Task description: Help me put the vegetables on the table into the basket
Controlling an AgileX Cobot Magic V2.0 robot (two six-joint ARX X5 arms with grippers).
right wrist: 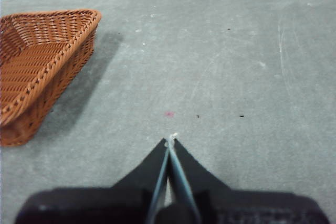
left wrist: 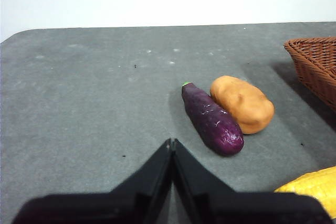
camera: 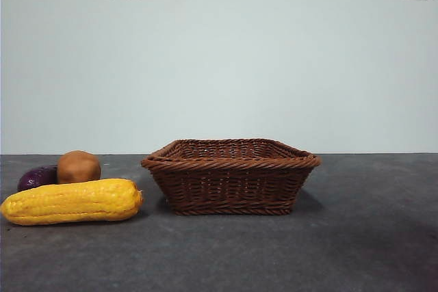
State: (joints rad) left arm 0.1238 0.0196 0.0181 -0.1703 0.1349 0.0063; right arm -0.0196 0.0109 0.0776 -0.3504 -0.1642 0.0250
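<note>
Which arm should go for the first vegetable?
Left, probably. Its gripper faces the eggplant, potato and corn; the right gripper sees only the basket and bare table.

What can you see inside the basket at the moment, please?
The basket shows only bare woven wicker where its inside is visible; the front view hides its floor behind the near wall.

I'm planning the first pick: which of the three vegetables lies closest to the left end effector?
The eggplant. In the left wrist view it lies just beyond the shut left end effector; the potato sits behind it, the corn off to the side.
</note>
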